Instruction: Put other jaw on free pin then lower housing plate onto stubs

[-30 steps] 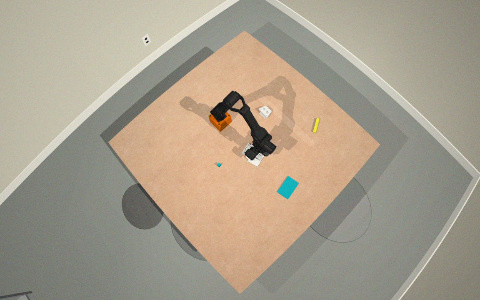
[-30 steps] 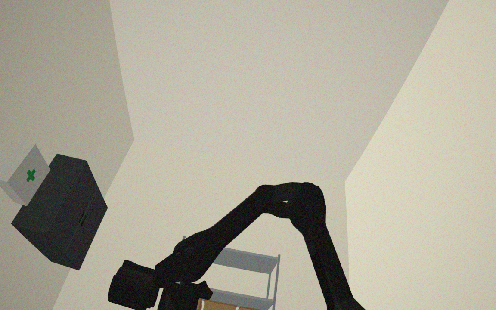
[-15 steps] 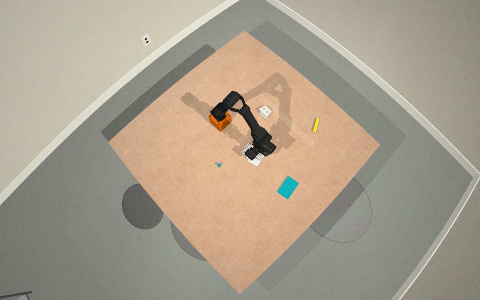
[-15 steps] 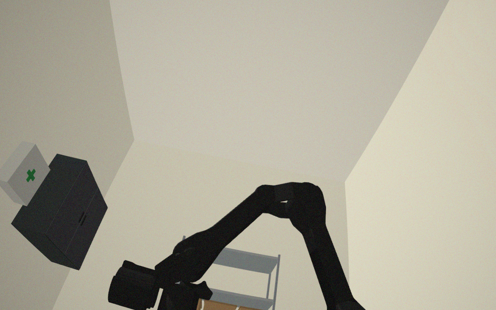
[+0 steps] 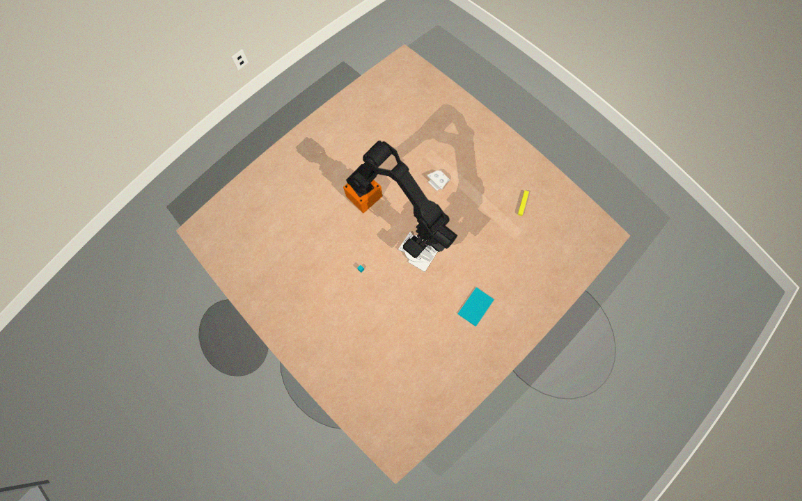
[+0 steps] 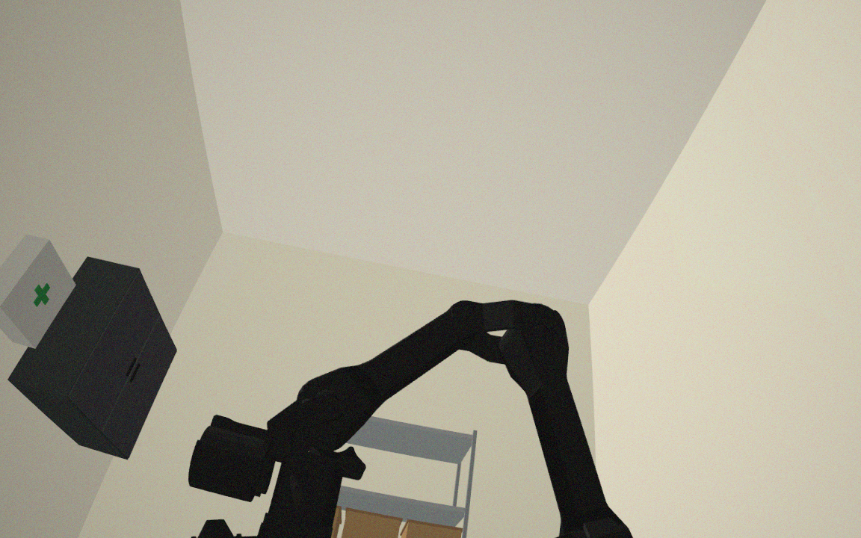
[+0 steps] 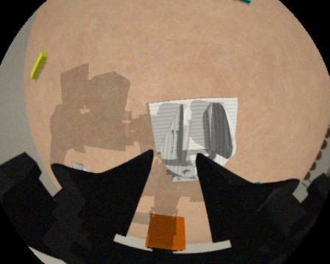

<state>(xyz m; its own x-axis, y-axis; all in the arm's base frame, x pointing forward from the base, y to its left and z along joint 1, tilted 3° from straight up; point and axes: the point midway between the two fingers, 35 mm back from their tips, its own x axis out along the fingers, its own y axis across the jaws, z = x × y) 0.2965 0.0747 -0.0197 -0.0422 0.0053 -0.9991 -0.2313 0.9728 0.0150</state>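
Observation:
A white base [image 5: 424, 264] [image 7: 232, 102] lies on the table, partly under the arm. In the wrist view two pale jaws stand side by side on it, a left jaw [image 7: 171, 141] and a right jaw [image 7: 224, 128]. Pins and gear teeth at their near ends are too unclear to judge meshing. My gripper [image 7: 175, 155] is open, its fingertips at the near end of the jaws, with the left jaw's near end between them. The white housing plate [image 5: 438, 179] with two holes lies apart on the table, mostly hidden behind a finger in the wrist view.
An orange arm base [image 5: 363, 197] [image 7: 166, 232] stands behind. A yellow bar [image 5: 523, 202] [image 7: 39, 65], a teal slab [image 5: 475, 305] and a small teal cube [image 5: 360, 268] lie around the white base. The exterior view shows the arm, a dark cabinet [image 6: 96, 361] and shelves.

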